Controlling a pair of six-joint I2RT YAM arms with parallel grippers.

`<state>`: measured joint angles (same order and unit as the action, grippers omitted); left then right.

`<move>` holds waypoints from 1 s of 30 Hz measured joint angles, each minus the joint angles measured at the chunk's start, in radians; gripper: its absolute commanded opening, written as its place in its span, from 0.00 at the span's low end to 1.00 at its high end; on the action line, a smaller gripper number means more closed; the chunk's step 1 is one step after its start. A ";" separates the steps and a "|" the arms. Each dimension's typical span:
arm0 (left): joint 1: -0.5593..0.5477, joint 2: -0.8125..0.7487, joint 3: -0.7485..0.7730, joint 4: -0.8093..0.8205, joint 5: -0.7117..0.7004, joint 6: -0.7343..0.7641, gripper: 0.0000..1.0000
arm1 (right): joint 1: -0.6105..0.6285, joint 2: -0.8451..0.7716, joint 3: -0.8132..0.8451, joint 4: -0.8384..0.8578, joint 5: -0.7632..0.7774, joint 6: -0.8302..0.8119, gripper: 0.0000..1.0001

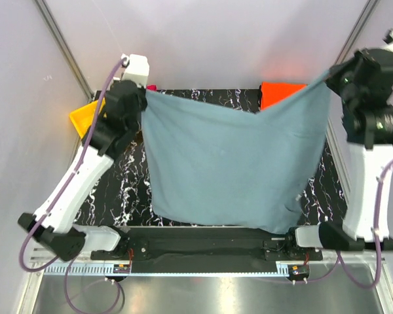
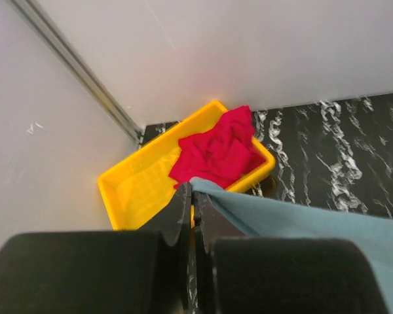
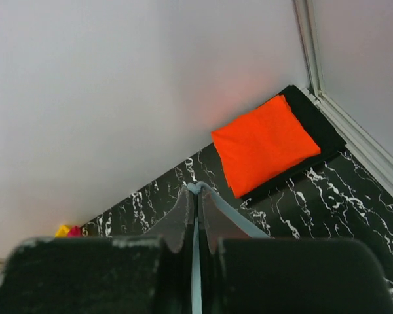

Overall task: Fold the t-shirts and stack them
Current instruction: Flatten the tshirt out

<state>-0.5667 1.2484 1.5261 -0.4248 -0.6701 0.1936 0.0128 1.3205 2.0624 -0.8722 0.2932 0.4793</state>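
The hanging grey-blue shirt (image 1: 229,163) hides part of the orange shirt (image 1: 278,91).

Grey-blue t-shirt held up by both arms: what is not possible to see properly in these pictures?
- Top view: the grey-blue t-shirt covers the table beneath it; its sleeves and collar cannot be found.
- Top view: it hides part of the orange t-shirt; the left arm hides nearly all the crimson t-shirt.
- Wrist views: past the left gripper and right gripper, most of the shirt is cut off.
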 measured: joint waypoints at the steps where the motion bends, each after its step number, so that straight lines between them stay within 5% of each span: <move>1: 0.039 0.038 0.032 0.001 0.019 -0.007 0.00 | 0.000 0.038 0.019 0.011 -0.001 -0.007 0.00; 6: 0.135 0.144 0.212 0.015 0.084 -0.031 0.00 | 0.000 0.248 0.250 0.035 -0.023 -0.058 0.00; 11: 0.133 0.119 0.347 0.043 0.137 -0.056 0.00 | 0.000 0.267 0.391 0.046 -0.042 -0.091 0.00; 23: 0.133 -0.358 0.093 0.058 0.243 -0.167 0.00 | 0.000 -0.150 0.224 -0.023 -0.193 -0.107 0.00; 30: 0.133 -0.537 0.083 0.055 0.288 -0.229 0.00 | 0.000 -0.305 0.336 -0.135 -0.228 -0.098 0.00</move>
<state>-0.4335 0.7109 1.6093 -0.3702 -0.3824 -0.0349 0.0128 1.0153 2.3981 -1.0069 0.0650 0.3817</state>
